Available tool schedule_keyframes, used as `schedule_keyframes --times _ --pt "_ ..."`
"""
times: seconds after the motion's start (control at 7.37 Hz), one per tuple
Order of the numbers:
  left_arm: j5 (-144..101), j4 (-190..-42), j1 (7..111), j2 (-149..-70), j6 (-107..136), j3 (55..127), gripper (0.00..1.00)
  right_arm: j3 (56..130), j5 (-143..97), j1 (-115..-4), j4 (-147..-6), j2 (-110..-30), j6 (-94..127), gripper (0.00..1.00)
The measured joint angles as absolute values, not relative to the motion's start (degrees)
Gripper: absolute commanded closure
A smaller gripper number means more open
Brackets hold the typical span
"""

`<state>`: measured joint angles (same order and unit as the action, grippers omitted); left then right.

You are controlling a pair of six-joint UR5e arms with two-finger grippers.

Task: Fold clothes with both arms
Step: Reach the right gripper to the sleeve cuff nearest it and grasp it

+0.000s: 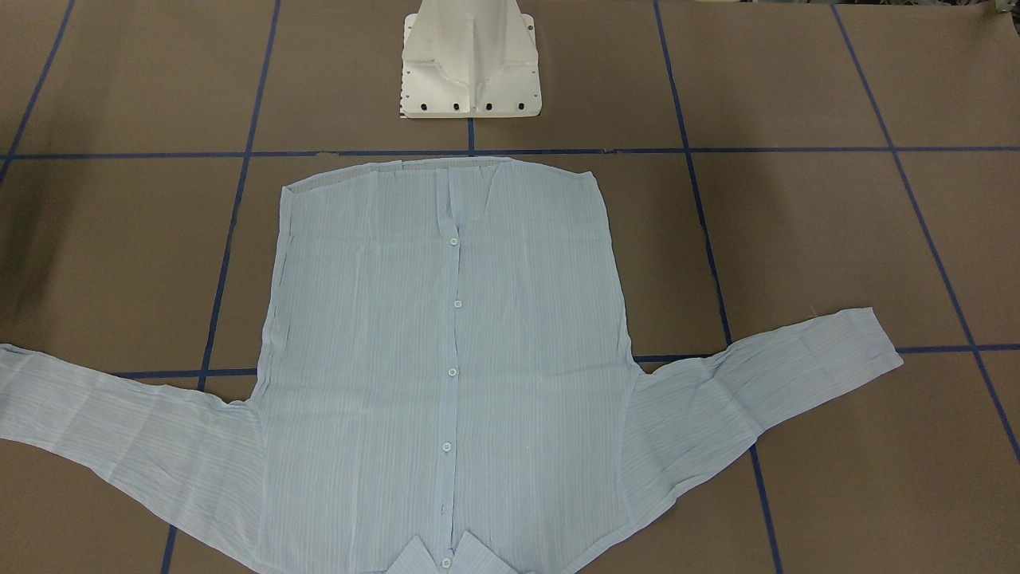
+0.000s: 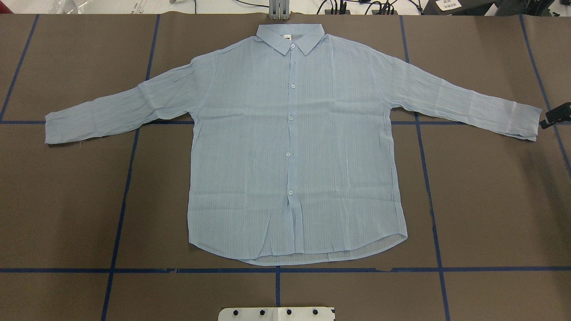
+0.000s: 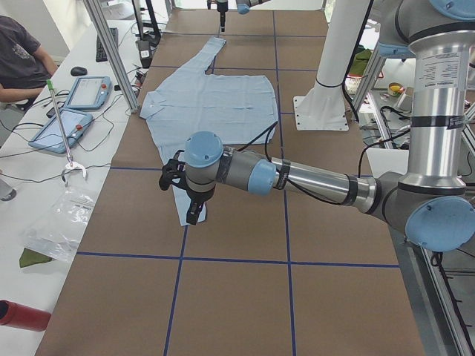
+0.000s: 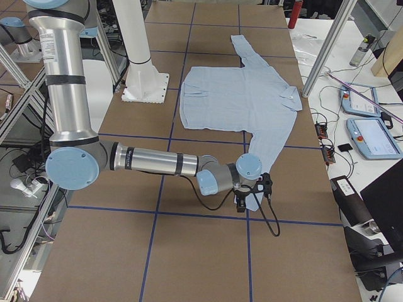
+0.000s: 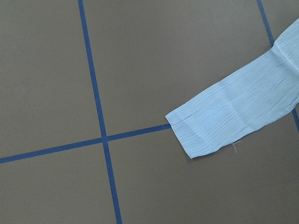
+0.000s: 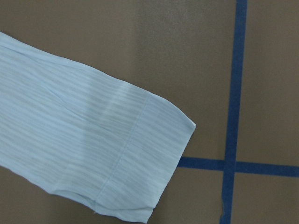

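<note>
Both end effectors stand wide open. The left end effector [image 3: 191, 211] shows only in the left side view, as a black shape pointing down at a sleeve's end. It does not touch the cloth. The right end effector [image 4: 243, 201] is small in the right side view, at the other sleeve's end, and the overhead view shows only a black sliver of it at the right edge. The wrist views show no fingers, only a cuff [image 6: 135, 172] lying on the brown surface [image 2: 67, 200] by blue tape lines [image 5: 96, 107].

The pale blue striped shirt [image 2: 290, 147] lies flat in the middle of the overhead frame, front up and buttoned. Its collar [image 2: 290, 38] is at the top centre, and its hem is toward the white pedestal base [image 2: 276, 313] at the bottom. The body's long axis runs top to bottom, and the sleeves spread left and right, slanting downward. In the front-facing view the collar is cut off at the bottom edge and one sleeve at the left edge.
</note>
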<state>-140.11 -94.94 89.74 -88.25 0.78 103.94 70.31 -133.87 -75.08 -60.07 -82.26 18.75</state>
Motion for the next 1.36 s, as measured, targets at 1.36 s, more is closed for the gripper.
schedule_keyframes --times 1.36 --pt "-140.18 -95.1 89.72 -88.89 0.94 103.8 0.0 65.78 -131.74 -71.13 -58.72 -79.97 18.69 0.34"
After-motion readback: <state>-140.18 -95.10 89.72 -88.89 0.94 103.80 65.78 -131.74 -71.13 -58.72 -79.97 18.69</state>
